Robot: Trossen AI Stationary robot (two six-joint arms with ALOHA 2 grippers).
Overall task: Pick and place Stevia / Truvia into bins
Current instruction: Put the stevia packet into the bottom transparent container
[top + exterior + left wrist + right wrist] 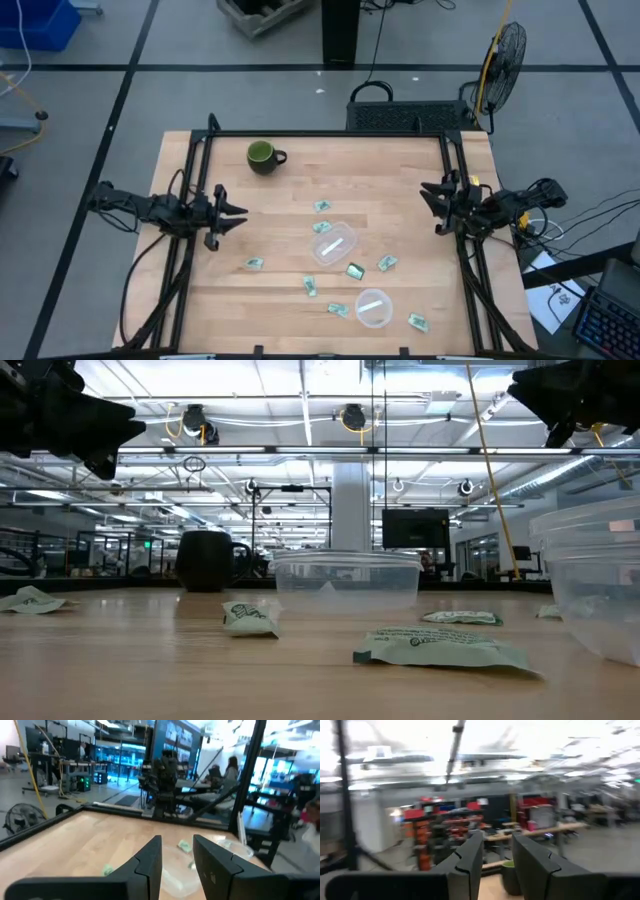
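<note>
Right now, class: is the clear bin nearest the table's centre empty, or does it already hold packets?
Apparently empty. In the high view the centre bin shows only clear plastic, and the green packets lie on the table around it.

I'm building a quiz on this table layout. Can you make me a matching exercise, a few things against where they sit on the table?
Things:
1. dark green mug
2. left gripper
3. right gripper
4. clear bin

Places, seen from above:
A. near edge, right of centre
B. left side, jaws open, above the wood
C. far edge, left of centre
D. right side, jaws open, holding nothing

Pairs: 1-C, 2-B, 3-D, 4-A
</note>
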